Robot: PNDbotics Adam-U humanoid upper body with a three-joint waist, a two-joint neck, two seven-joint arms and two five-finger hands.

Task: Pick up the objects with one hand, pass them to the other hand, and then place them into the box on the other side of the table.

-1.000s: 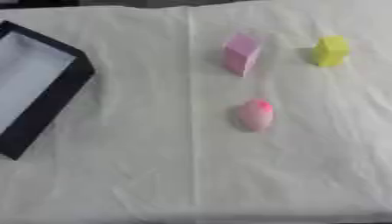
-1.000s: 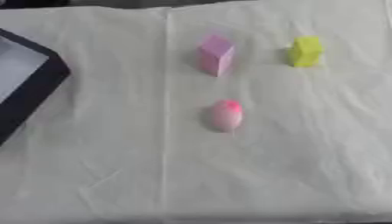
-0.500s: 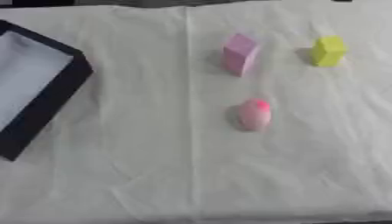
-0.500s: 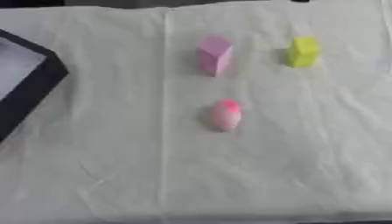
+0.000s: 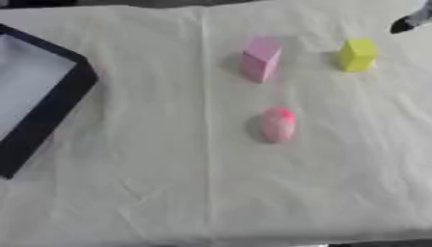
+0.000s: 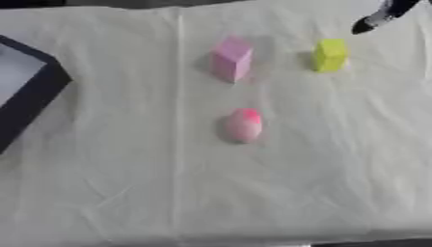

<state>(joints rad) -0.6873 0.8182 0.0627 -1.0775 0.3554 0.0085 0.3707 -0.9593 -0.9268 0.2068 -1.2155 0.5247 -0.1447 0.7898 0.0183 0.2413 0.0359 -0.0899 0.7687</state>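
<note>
As right hand [image 6: 381, 14] now enters top-right corner, absent a sec ago: reach starting, prob. for yellow block [image 6: 329, 54]. Fingers' state: can't tell. Dark-rimmed box [image 5: 42, 96] far left on surface.

Right hand [image 6: 381, 14] to the right of yellow block [image 6: 330, 54]

Pale pink block [image 5: 261, 58], yellow block [image 5: 357, 54], pink egg-shaped object [image 5: 276, 124], black-rimmed box [image 5: 59, 99], cream cloth [image 5: 168, 183]
</note>
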